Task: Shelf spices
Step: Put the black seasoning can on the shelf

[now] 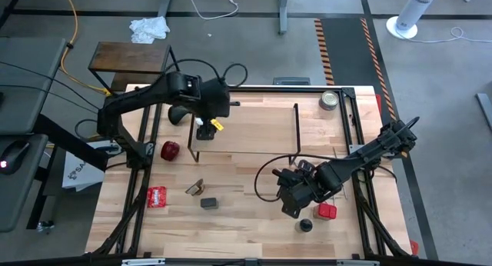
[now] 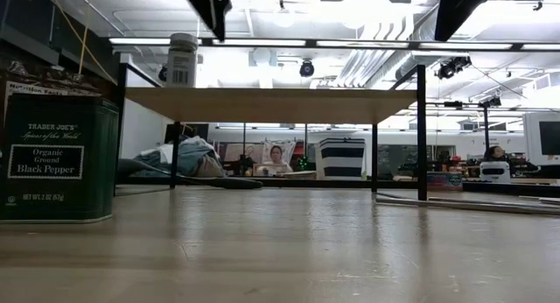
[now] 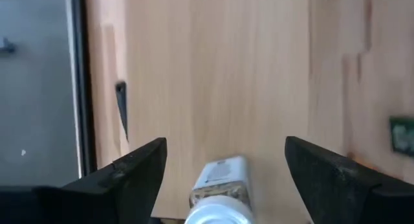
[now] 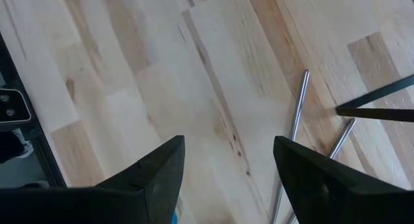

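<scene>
From high up, I see my left gripper [image 1: 206, 121] over the left end of the shelf [image 1: 254, 131]. A small clear jar with a white cap [image 1: 203, 131] stands on the shelf just below it. My right gripper [image 1: 290, 198] hangs low over the table [image 1: 238, 220], in front of the shelf. A red-capped jar [image 1: 327, 211] and a black-capped jar [image 1: 306, 225] sit just beside it. A small dark jar [image 1: 208, 202] and a tan wedge [image 1: 194, 187] lie farther left.

From table height, I see the white-capped jar [image 2: 182, 60] standing on the shelf board [image 2: 271, 104]. A big green pepper tin [image 2: 58, 158] stands close on the left.

In my left wrist view, the fingers [image 3: 136, 175] are spread wide, and the jar [image 3: 220, 195] stands between them, not touched.

In my right wrist view, the fingers [image 4: 155, 179] are wide apart and hold nothing. Bare wood, loose metal sticks, a dark shelf leg and the black frame show.
</scene>
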Robot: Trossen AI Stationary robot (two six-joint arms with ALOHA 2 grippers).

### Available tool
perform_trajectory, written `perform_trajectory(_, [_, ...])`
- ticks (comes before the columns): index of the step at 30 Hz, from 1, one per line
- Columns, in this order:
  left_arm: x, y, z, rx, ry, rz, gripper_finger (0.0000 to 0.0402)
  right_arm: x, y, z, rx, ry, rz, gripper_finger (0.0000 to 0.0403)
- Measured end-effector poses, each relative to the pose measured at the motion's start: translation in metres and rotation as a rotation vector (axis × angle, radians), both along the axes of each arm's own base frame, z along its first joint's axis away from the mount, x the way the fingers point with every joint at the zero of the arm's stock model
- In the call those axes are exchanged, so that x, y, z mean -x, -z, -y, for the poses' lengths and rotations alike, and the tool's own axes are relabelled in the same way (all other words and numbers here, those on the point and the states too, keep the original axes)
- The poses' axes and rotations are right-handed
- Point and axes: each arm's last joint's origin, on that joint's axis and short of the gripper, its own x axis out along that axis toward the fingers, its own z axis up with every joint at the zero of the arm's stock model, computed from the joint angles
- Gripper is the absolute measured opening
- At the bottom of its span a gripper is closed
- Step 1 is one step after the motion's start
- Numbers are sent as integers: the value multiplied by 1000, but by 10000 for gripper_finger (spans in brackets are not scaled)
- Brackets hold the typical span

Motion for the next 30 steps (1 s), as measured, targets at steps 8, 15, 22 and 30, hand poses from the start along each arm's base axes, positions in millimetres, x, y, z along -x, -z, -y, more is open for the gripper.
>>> perform_trajectory(8, [9,-21,61,129,-28,62,309,0,0,1,9,5,-3,233])
perform_trajectory(15, [25,-21,157,172,63,73,309,1,0,0,9,-37,-15,233])
perform_trajectory(22, [45,12,229,174,16,89,310,3,1,0,1,-116,-61,233])
perform_trajectory(30, [49,51,263,284,-101,115,310,5,2,-1,-27,-178,-93,233])
